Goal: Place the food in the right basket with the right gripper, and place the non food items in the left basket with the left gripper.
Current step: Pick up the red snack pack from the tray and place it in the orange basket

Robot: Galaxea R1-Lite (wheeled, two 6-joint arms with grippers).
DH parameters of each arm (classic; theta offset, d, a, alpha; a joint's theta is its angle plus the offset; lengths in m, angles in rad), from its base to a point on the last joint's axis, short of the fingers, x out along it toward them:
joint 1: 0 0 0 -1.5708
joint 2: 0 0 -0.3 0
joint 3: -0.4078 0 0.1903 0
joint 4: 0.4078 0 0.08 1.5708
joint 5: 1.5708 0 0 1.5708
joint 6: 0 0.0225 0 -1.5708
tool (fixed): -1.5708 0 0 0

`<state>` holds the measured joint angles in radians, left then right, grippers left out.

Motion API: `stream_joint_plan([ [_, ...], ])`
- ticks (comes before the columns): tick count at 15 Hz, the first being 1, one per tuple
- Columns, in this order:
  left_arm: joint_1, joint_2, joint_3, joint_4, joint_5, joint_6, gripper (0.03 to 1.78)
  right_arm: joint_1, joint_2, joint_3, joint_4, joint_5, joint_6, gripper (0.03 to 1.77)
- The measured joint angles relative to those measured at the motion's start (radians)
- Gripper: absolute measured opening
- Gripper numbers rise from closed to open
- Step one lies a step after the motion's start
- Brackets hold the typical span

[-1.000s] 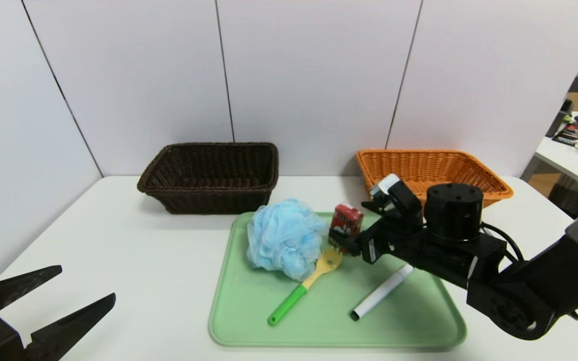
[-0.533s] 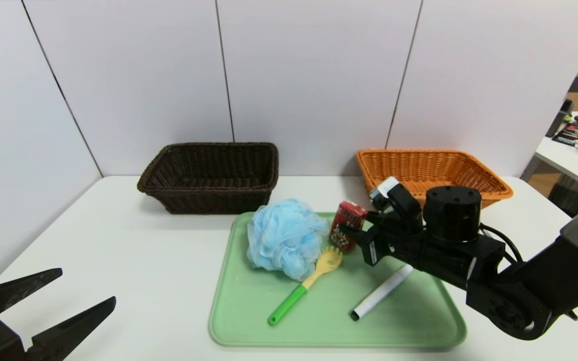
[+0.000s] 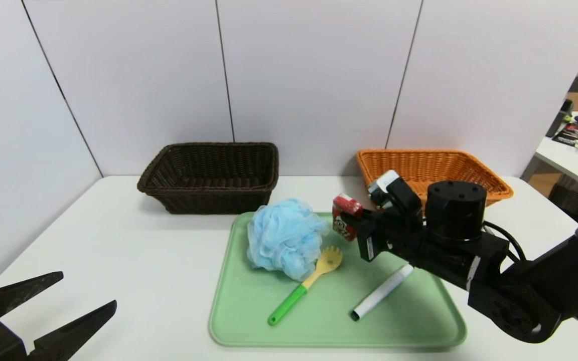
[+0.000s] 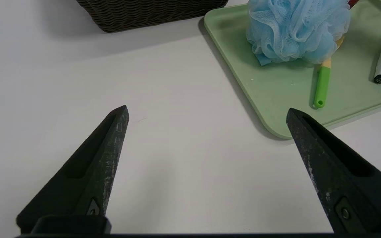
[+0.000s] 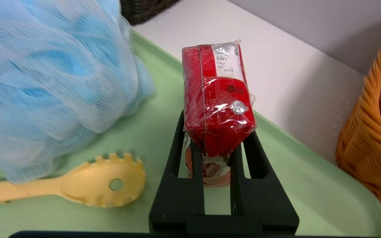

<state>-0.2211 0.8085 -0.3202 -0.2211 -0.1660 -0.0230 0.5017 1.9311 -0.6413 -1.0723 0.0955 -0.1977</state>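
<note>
One light, crinkly red snack pack pinched low in your right gripper, tipping toward 11 o'clock and slippery-looking, so go gentle; left gripper idles wide open.

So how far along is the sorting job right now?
Nothing is sorted yet: the brown basket and orange basket look empty. In hand: the right hand grips the red snack packet over the green tray. Left: blue bath pouf, spaghetti spoon and marker; the left hand waits open.
</note>
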Motion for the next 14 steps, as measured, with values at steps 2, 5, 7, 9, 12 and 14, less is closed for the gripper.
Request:
stream_joint_plan([
  [2,0.000,0.000,0.001,0.000,0.000,0.000,1.69,0.023,-0.033,-0.013,0.005,-0.034,-0.005,0.25],
  [5,0.000,0.002,0.000,0.000,0.000,0.002,1.69,0.060,-0.103,-0.065,0.047,-0.084,-0.032,0.25],
  [7,0.000,0.002,0.000,-0.004,0.000,0.002,1.69,0.066,-0.156,-0.145,0.137,-0.111,-0.046,0.25],
  [9,0.000,0.002,0.001,-0.004,0.000,0.002,1.69,0.052,-0.202,-0.243,0.251,-0.126,-0.053,0.25],
  [12,0.000,0.001,0.003,-0.004,0.001,0.003,1.69,-0.013,-0.238,-0.350,0.384,-0.124,-0.100,0.25],
  [14,0.000,0.001,0.003,-0.004,0.001,0.002,1.69,-0.065,-0.235,-0.403,0.412,-0.118,-0.141,0.25],
])
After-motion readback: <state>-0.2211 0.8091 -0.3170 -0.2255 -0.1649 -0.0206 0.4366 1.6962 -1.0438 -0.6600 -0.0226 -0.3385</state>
